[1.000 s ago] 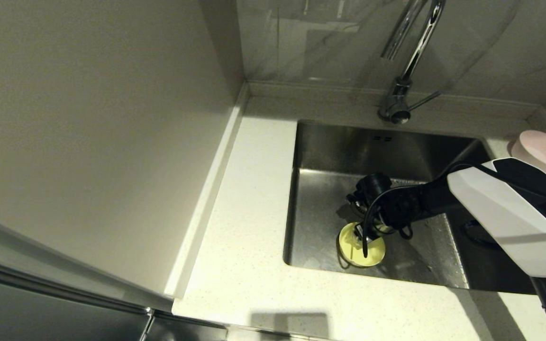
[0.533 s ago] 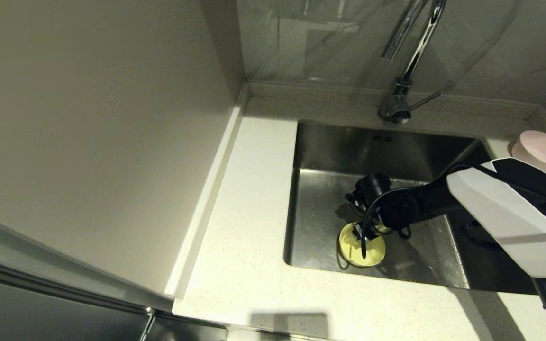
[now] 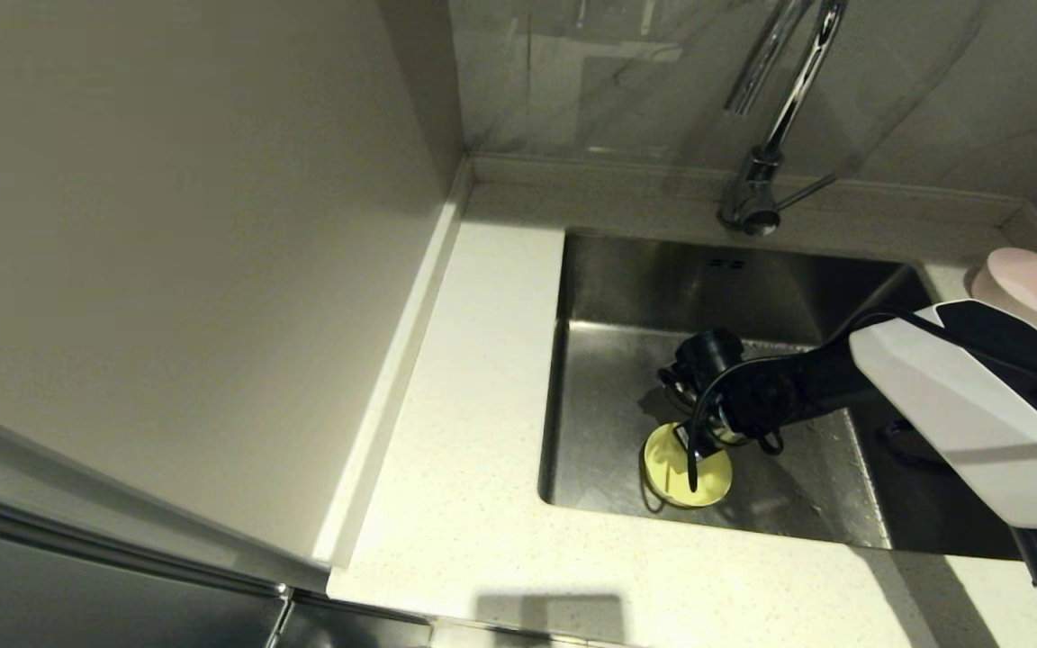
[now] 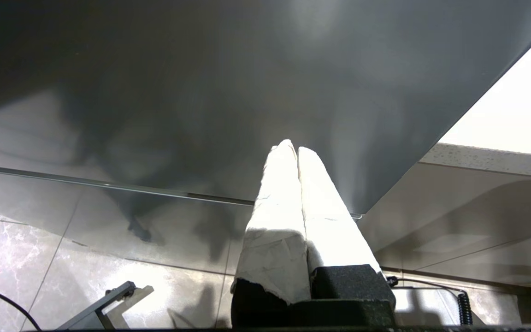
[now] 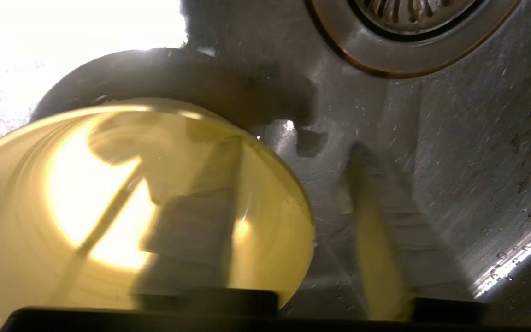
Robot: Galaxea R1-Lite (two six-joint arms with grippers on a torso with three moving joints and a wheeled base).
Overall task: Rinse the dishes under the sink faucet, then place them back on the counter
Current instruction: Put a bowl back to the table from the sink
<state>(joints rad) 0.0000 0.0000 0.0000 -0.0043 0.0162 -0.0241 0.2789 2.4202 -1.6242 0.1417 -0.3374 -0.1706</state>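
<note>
- We find the counter (image 3: pixel 473 450) wrapping the sink (image 3: pixel 626 288), and the faucet (image 3: pixel 775 126) standing at the sink's far edge with no water visible from its spout.
- We note the right arm reaching down into the basin; the right gripper (image 5: pixel 293 221) straddles the far-right wall of the yellow bowl (image 3: pixel 688 468), which stands upright on the sink floor near its front wall; the drain strainer (image 5: pixel 413 32) lies just beyond.
- We record one finger inside the bowl and the other outside it, set wide with a visible gap to the rim; no grip is made yet.
- We note the pink bowl (image 3: pixel 1032 283) on the counter at the far right corner; no white bowl is in view.
- We find the left gripper (image 4: pixel 297 152) parked off the counter, its fingers pressed together on nothing.
- We judge the step in hand to be the pick-up of the yellow bowl; the next move calls for closing on the rim, then a level lift toward the faucet.
</note>
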